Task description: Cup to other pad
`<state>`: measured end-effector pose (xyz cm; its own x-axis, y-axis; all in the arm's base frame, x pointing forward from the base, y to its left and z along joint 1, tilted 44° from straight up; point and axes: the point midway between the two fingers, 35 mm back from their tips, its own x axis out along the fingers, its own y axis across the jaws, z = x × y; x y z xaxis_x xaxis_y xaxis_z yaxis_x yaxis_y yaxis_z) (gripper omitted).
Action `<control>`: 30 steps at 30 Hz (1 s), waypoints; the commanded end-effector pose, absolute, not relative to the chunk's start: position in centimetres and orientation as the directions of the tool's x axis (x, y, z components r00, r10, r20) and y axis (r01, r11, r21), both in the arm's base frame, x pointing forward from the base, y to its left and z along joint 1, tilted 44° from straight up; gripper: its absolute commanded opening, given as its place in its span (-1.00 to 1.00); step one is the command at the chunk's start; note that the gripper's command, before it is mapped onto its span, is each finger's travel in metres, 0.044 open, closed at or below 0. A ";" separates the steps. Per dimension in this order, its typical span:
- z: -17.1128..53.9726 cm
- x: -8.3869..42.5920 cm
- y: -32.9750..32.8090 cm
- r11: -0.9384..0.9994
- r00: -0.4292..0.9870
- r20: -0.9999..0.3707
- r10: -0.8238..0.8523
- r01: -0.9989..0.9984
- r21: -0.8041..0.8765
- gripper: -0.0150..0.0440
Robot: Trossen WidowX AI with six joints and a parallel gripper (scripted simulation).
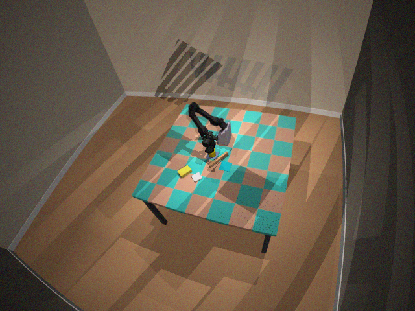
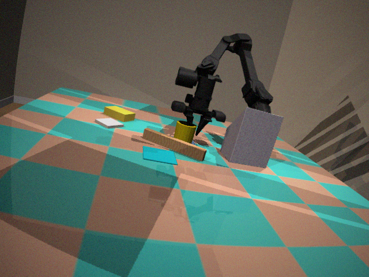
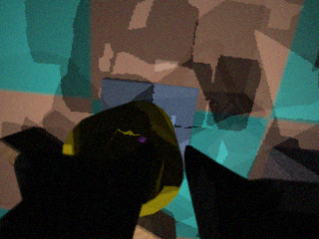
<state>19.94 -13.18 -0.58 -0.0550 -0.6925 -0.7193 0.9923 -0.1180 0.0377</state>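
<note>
1. Wooden floorboards (image 1: 100, 254) and plain walls enclose a checkered teal-and-tan bench (image 1: 214, 214) crossed by streaks of light and shadow.
2. Rising from the bench's far side, the black arm (image 2: 247, 65) arches over and points straight down at the middle of the bench.
3. A grey box (image 2: 253, 139) stands just in front of the arm's base.
4. Near the box, a wooden bar (image 2: 174, 144) lies flat, running slantwise in front of the cup.
5. Just beside the bar, on the side away from the cup, lies a flat cyan pad (image 2: 159, 154).
6. Well apart to the left, a yellow block (image 2: 119, 113) sits with a thin white slab (image 2: 108, 122) just beside it.
7. The yellow cup (image 2: 184, 132) stands upright behind the bar, on a dull blue pad (image 3: 169, 102) that shows past its rim in the wrist view.
8. The gripper (image 2: 195, 123) hangs over the cup with its jaws apart, straddling the cup's wall. One finger dips inside the cup and the other finger (image 3: 239, 199) is outside it. The wrist view shows a thin sliver of bench between that outer finger and the wall.
9. Inside the shadowed cup, one small purple marble (image 3: 142, 139) is visible.
</note>
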 end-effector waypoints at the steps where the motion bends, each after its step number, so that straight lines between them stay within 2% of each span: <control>1: -0.6 20.0 -13.2 -0.118 -0.054 -0.719 -0.693 0.992 0.039 -0.18; 14: -0.6 20.0 -13.2 -0.118 -0.054 -0.719 -0.693 0.992 0.039 -0.49; 30: 1.8 20.4 -10.5 -0.117 -0.057 -0.723 -0.688 0.993 0.033 -0.49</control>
